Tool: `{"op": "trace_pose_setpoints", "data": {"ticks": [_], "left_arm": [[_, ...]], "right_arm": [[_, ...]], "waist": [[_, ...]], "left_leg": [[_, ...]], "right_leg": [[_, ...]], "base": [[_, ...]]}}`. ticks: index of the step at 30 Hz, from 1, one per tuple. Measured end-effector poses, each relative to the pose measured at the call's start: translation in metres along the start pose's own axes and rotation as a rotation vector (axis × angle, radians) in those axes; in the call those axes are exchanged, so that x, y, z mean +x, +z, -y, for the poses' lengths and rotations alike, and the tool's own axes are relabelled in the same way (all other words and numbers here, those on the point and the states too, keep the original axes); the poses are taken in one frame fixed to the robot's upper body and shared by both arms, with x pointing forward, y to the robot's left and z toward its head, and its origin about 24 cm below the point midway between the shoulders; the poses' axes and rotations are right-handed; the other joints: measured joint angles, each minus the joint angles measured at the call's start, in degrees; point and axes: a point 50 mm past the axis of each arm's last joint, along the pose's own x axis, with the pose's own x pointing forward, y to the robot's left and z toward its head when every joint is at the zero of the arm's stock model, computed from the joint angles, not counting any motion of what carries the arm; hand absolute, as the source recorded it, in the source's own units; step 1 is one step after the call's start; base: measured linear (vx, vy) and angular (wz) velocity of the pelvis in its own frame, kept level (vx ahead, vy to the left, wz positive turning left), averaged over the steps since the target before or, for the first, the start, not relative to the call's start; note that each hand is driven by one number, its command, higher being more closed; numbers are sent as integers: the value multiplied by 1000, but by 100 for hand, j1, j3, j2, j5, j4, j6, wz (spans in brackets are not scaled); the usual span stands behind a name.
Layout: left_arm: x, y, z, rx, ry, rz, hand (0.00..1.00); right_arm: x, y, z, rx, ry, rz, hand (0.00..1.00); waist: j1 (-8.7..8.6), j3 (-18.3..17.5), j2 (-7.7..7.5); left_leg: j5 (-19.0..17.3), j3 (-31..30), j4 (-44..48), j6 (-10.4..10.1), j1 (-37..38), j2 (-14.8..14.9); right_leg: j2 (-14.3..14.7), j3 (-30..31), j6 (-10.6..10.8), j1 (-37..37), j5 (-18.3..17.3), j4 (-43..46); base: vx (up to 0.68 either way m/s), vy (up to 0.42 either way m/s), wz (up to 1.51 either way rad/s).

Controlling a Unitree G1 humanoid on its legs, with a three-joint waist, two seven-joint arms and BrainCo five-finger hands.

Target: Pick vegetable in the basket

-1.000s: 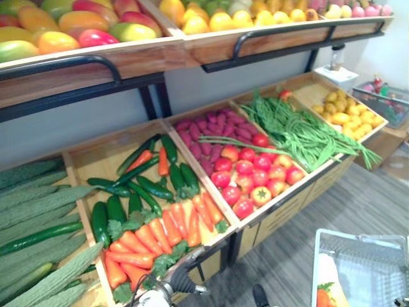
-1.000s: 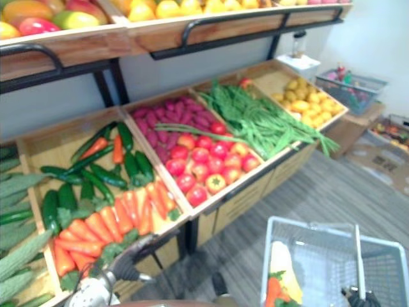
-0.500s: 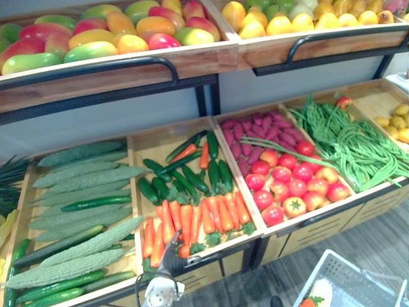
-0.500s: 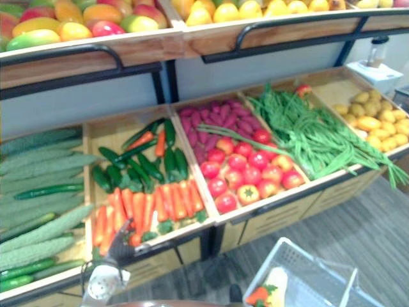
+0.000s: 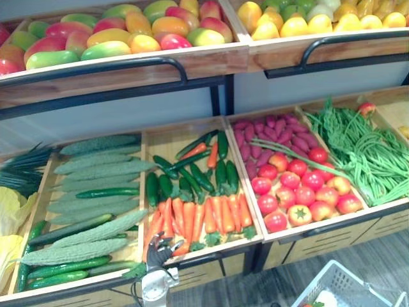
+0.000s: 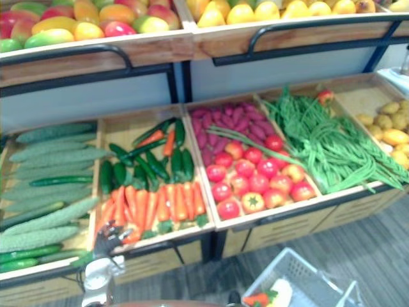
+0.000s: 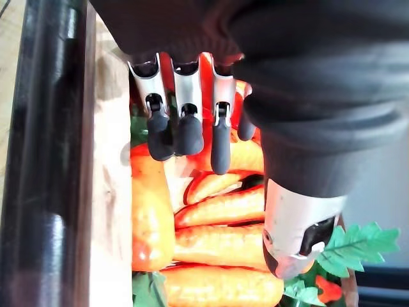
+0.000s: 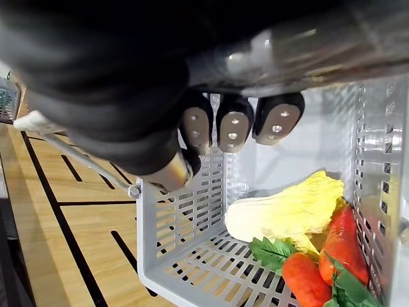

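My left hand hangs loosely spread, holding nothing, over the carrots at the crate's near edge. I should close round one carrot's middle, thumb opposing the fingers. At near right, my right hand is curled round the basket by its handle.

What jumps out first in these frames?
Bright orange carrots fill the front of the centre crate, with red tomatoes just right of them. The left hand hovers open over the carrots' near end. The grey basket, lower right, holds a cabbage and two carrots.
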Motion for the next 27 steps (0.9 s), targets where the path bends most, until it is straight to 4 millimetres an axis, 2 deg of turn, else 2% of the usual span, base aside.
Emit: {"op": "trace_pose_setpoints", "data": {"ticks": [2, 4, 5, 6, 7, 9, 12, 13, 14, 15, 17, 21, 23, 26, 27], "left_arm": [[4, 7, 2, -20, 10, -1, 0], [8, 24, -1, -18, 54, 39, 0], [9, 47, -10, -19, 165, 130, 0], [6, 74, -25, -39, 300, 242, 0], [2, 84, -36, -39, 376, 294, 0], [-22, 105, -73, -14, 581, 430, 0], [-55, 124, -97, 96, 669, 574, 0], [-61, 127, -100, 119, 681, 598, 0], [-69, 130, -103, 143, 697, 625, 0], [-77, 132, -106, 162, 704, 647, 0], [-84, 134, -108, 178, 701, 666, 0], [-86, 140, -98, 187, 630, 700, 0], [-87, 139, -98, 197, 619, 695, 0], [-90, 131, -101, 216, 620, 673, 0], [-89, 122, -103, 231, 617, 633, 0]], "right_arm": [[0, -1, -4, -10, 13, 1, 100], [-2, -4, -8, -4, 13, 0, 100], [-5, -9, -6, 8, -3, 0, 100], [-10, -16, 2, 19, -34, -4, 100], [-12, -19, 7, 29, -49, -6, 100], [-12, -18, 12, 38, -71, -2, 100], [-12, -16, 3, 25, -48, 11, 100], [-11, -14, -2, 13, -29, 16, 100], [-10, -13, -8, 13, -18, 18, 100], [-11, -16, -16, 7, 6, 11, 100], [-14, -22, -26, 0, 38, -7, 100], [-18, -31, -37, -20, 82, -32, 100], [-18, -31, -37, -29, 87, -34, 100], [-18, -32, -37, -32, 88, -35, 100], [-20, -35, -34, -32, 79, -42, 100]], "waist": [[6, 0, -1], [10, 16, -24], [89, 21, -36], [316, 52, -50], [428, 73, -51], [694, 194, -44], [889, 211, -141], [889, 204, -172], [895, 201, -190], [931, 185, -234], [964, 162, -257], [1012, 153, -409], [1013, 152, -420], [1021, 146, -410], [1035, 118, -457]], "left_leg": [[31, -48, 4, 3, -56, 3], [29, -167, 51, 8, -172, 9], [-73, -309, 294, 98, -429, 23], [-113, -408, 466, 149, -614, 15], [-111, -449, 504, 158, -664, -4], [-45, -575, 489, 251, -696, -124], [103, -802, 290, 302, -701, -311], [151, -782, 240, 304, -703, -327], [227, -781, 166, 222, -691, -342], [349, -795, 104, 36, -684, -374], [431, -805, 76, -66, -678, -421], [453, -941, 75, -98, -653, -436], [453, -968, 64, -98, -638, -424], [492, -1027, -53, -70, -588, -415], [495, -1039, -101, -33, -579, -416]], "right_leg": [[-23, -166, 7, 0, 5, 0], [-50, -358, 17, 2, 11, 3], [-62, -490, 36, -20, 23, 4], [-91, -632, 40, -22, 25, 8], [-120, -704, 50, -17, 29, 25], [-311, -950, 177, 52, -95, 260], [-595, -1387, 270, 263, -206, 432], [-638, -1467, 270, 300, -207, 443], [-688, -1560, 280, 346, -215, 476], [-756, -1641, 327, 374, -253, 533], [-811, -1689, 336, 381, -266, 561], [-829, -1834, 326, 488, -361, 636], [-829, -1859, 310, 497, -433, 704], [-826, -1935, 294, 548, -473, 725], [-826, -1975, 295, 561, -480, 726]], "base": [[-32, -29, 20], [-49, -26, 30], [-58, -14, 54], [-54, -8, 61], [-25, 25, 67], [13, 77, 71], [47, 110, 95], [55, 85, 86], [58, 84, 62], [86, 94, 51], [73, 52, 22], [18, -19, 18], [-9, -40, 12], [-12, -34, 13], [6, -24, 11]]}}
